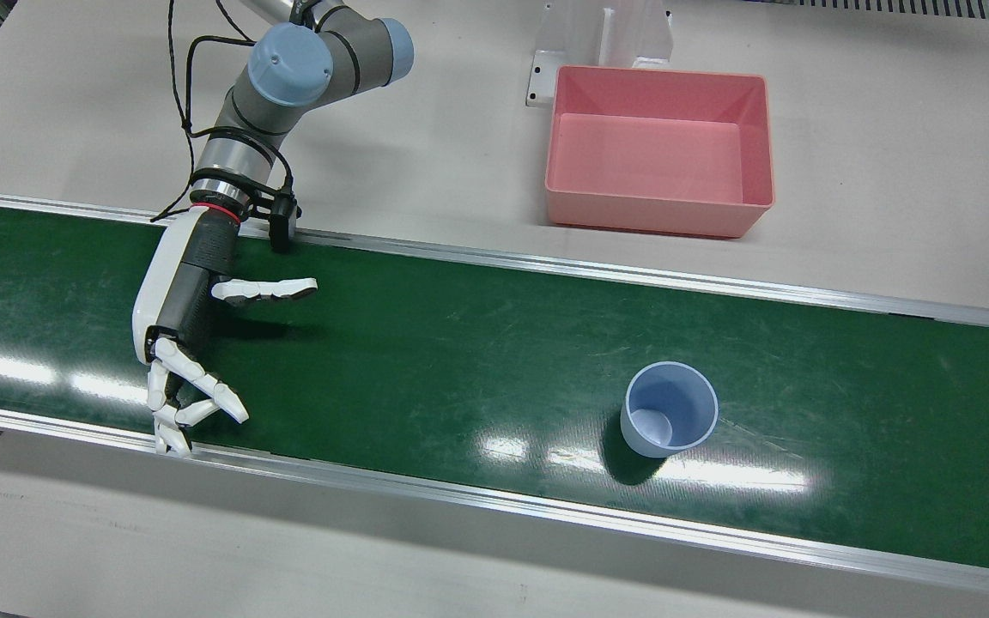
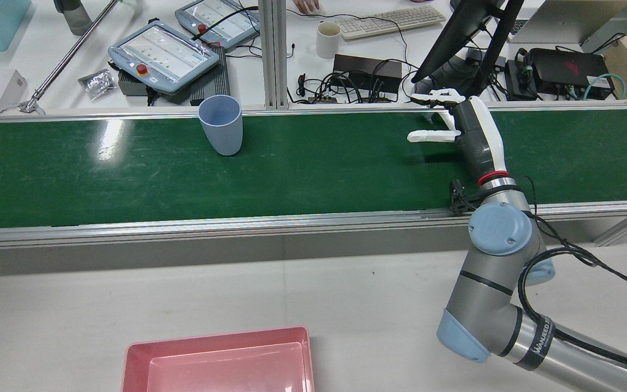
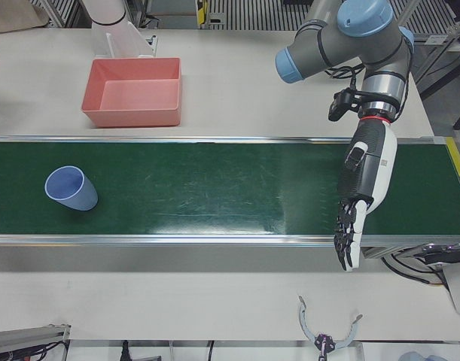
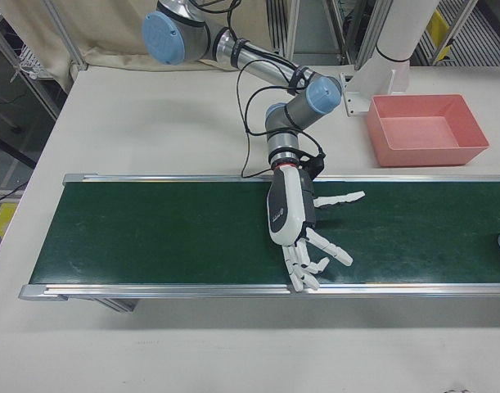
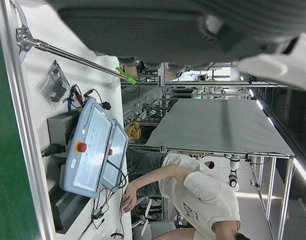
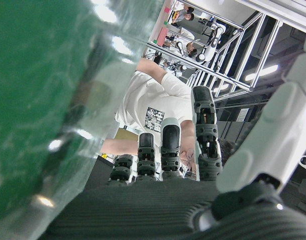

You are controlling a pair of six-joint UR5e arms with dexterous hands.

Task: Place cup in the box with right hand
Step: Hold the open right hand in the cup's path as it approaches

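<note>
Cup (image 1: 669, 419) is a pale blue one standing upright, open end up, on the green conveyor belt (image 1: 460, 343), sitting around 4 o'clock in the front view and close to the belt's operator-side rail. Nothing is touching it. Pink box (image 1: 660, 148) sits on the white worktop (image 1: 889, 172) at roughly 1 o'clock in that same view, across the belt's far rail from the cup, and it's got nothing inside. Right hand (image 1: 190, 330) hangs over the belt way off at 9 o'clock, well apart from the cup. Its fingers (image 1: 203, 390) are spread loosely and holding nothing, with the thumb sticking out sideways toward the cup's end of the belt. Can't see the left hand in any of the fixed views.
</note>
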